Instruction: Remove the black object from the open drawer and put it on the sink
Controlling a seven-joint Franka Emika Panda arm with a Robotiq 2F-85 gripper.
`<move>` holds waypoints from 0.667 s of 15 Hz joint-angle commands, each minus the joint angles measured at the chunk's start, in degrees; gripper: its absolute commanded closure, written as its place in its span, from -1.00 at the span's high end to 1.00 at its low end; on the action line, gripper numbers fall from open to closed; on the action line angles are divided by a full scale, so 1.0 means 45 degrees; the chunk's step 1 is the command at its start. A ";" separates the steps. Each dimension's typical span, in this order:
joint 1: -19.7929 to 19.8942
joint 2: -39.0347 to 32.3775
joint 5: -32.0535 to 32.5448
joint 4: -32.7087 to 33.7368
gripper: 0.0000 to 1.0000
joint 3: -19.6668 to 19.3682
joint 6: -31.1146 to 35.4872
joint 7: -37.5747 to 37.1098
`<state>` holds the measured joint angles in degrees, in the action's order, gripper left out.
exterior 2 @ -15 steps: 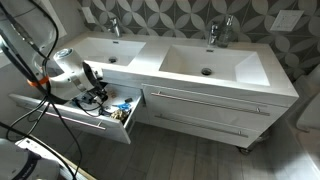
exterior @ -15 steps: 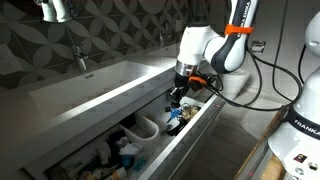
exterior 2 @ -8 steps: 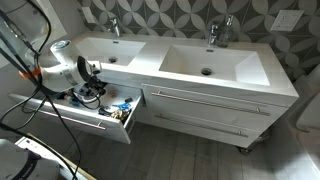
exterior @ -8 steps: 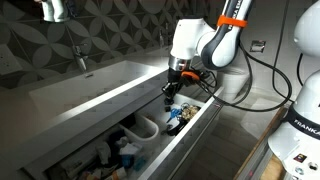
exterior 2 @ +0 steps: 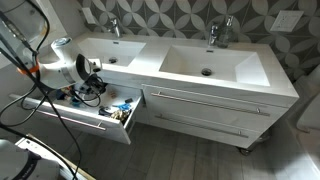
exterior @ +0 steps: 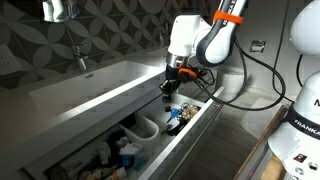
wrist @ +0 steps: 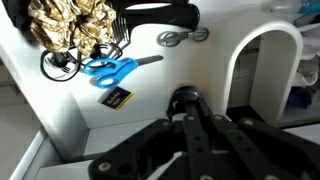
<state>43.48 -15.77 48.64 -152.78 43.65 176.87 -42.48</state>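
My gripper [wrist: 187, 116] is shut on the black object [wrist: 185, 98], a small round black lump at the fingertips. In both exterior views the gripper [exterior: 169, 88] [exterior 2: 96, 88] hangs just above the open drawer [exterior: 188, 128] [exterior 2: 70, 118], next to the front edge of the sink [exterior: 95, 88] [exterior 2: 135, 58]. The black object is too small to make out in the exterior views. The wrist view looks down onto the drawer's white floor [wrist: 60, 125].
Below me in the drawer lie blue scissors [wrist: 112, 68], a gold crinkled bundle [wrist: 70, 20], a black comb [wrist: 155, 14], a small blue card [wrist: 117, 97], a metal ring [wrist: 180, 37] and a white curved divider [wrist: 265, 50]. Chrome taps [exterior 2: 113, 27] stand behind the basins.
The gripper has risen out of the drawer with the black object in it and now sits higher, near the sink's front edge.
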 commanded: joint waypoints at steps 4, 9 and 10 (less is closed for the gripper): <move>0.0629 0.0231 -0.0791 -0.0063 -0.97 0.1015 -0.0653 0.0204; 0.3947 0.0171 -0.3822 0.0227 -0.97 0.5423 -0.2872 0.1800; 0.4776 0.0196 -0.4339 0.0418 -0.97 0.6381 -0.3325 0.2099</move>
<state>55.93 -15.68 36.00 -152.48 61.69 167.26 -37.47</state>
